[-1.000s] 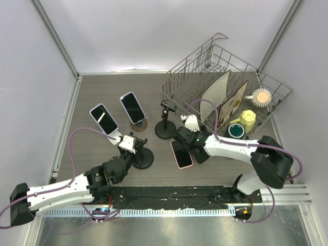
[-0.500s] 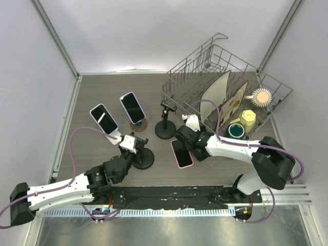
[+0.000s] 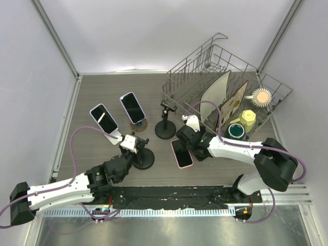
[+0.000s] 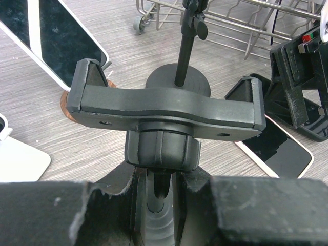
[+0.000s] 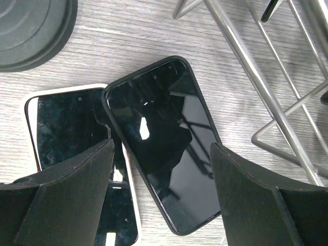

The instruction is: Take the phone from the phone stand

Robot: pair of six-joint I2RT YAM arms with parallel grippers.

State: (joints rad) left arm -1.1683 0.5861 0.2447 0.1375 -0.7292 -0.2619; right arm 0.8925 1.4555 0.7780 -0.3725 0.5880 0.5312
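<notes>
A black phone stand [image 4: 164, 107] with an empty clamp rises from its round base [image 3: 143, 159] near the table's front. My left gripper [image 4: 156, 189] is shut on the stand's stem just under the clamp; from above it [image 3: 129, 145] sits at the stand's left. A black phone [image 5: 164, 138] lies flat on the table, its edge overlapping a white-rimmed phone [image 5: 66, 128]. My right gripper [image 5: 164, 205] hovers over the black phone's near end, open, with one finger on each side. From above, the right gripper [image 3: 190, 137] hides most of that phone.
A wire dish rack [image 3: 205, 66] with plates and cups stands at the back right, its wires [image 5: 256, 77] close to my right gripper. Two phones [image 3: 104, 119] [image 3: 132, 107] lean on stands at the left. A second empty stand [image 3: 165, 128] stands mid-table.
My right gripper has drifted slightly toward the back right above the lying phones. The left arm and the stand have not moved.
</notes>
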